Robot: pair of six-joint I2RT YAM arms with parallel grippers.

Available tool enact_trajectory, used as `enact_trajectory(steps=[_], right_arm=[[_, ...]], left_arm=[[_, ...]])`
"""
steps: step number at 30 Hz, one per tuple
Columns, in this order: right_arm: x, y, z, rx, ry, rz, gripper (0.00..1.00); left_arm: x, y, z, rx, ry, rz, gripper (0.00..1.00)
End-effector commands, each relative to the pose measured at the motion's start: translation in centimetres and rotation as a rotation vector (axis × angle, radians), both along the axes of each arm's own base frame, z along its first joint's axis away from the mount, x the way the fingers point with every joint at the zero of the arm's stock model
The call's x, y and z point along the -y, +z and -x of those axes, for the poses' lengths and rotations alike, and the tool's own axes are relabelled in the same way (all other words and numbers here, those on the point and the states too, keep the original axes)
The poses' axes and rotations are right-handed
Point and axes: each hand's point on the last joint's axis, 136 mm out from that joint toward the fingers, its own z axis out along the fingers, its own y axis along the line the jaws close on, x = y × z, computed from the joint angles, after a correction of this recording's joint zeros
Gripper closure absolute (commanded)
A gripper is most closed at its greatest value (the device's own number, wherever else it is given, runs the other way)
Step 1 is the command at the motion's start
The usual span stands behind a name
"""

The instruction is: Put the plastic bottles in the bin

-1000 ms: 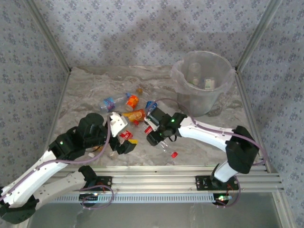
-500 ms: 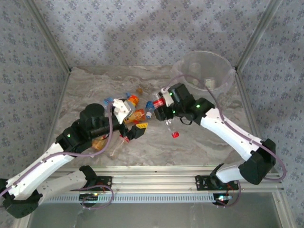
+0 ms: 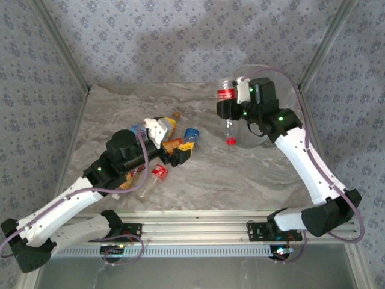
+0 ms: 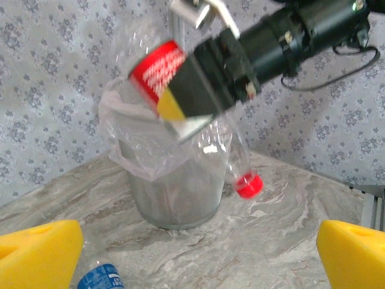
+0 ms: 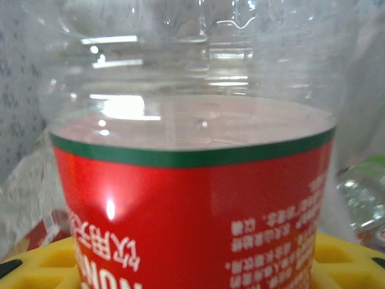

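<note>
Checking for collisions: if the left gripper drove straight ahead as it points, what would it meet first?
Probably the right gripper and the red-labelled bottle it holds, then the bin; depth is unclear.

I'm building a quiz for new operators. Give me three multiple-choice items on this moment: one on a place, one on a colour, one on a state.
1. Where is the bottle in the right gripper?
A) lying in the pile
B) in the air by the bin
C) at the bin's bottom

2. What colour is that bottle's cap?
A) blue
B) green
C) red

3. How is the left gripper?
A) open
B) shut on a bottle
C) shut on nothing

Answers:
1 B, the right gripper holds it aloft next to the bin.
2 C, the cap hanging down is red.
3 A, its yellow fingers stand wide apart.
</note>
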Motion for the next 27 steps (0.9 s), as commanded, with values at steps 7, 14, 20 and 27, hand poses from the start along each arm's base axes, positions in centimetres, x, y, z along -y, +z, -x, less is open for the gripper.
enact_trajectory(steps=[7,14,20,27], right_arm=[[5.9,8.0,-3.7,0.169,-0.252,-0.100,0.43],[11.4,9.7,-6.6,0.228,-0.479,-0.093,0.44],[14.9,7.8,-9.5,0.204,-0.611,-0.014,0.44],[16.8,2.6,-12.3,0.097,-0.638,0.121,0.43]], left_arm=[[-0.6,1.7,0.6,0.027,-0.018,0.078,0.00],[-0.4,1.6,1.1,0.022,-0.048,0.072,0.00],[-0.3,1.6,1.4,0.022,-0.064,0.068,0.00],[-0.1,0.8,1.3,0.015,-0.069,0.037,0.00]])
